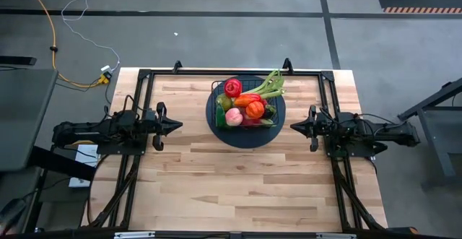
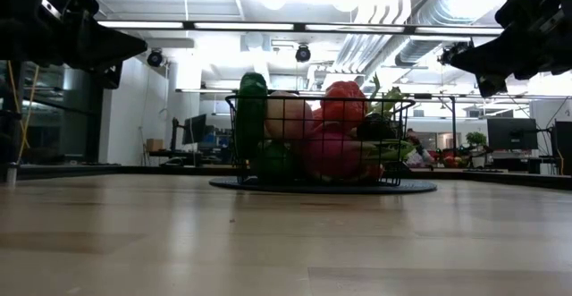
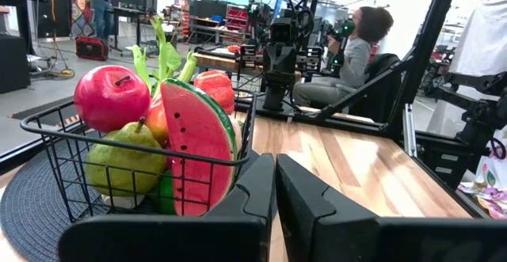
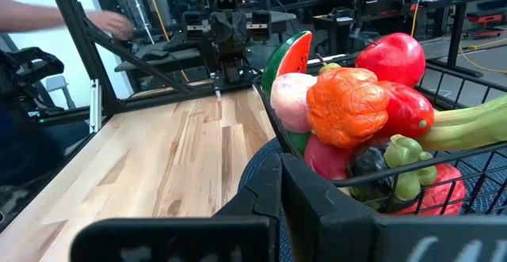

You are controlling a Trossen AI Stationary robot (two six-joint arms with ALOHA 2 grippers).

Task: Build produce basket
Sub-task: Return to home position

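black wire basket (image 1: 214, 93) heaped with produce (image 1: 249, 105), set on dark round mat (image 1: 224, 136), centred toward table's (image 1: 238, 181) back edge. left gripper (image 1: 177, 125) and right gripper (image 1: 294, 127) held either side, well apart from basket, fingers pressed together, nothing grasped.

Pale wood planks on the surface (image 1: 238, 188), smooth, low satin sheen. At twelve o'clock, the mat (image 3: 24, 222): dark, woven, ribbed, matt. The basket (image 3: 59, 175) is thin black wire, faintly glossy. The produce (image 1: 245, 103) reads as plastic: apple (image 3: 111, 96) shiny and slick, pear (image 3: 127, 163) duller, watermelon slice (image 3: 198, 151) smooth, pumpkin (image 4: 346, 108) crinkled and rough. Left end effector (image 3: 275, 171): matt black plastic, smooth.
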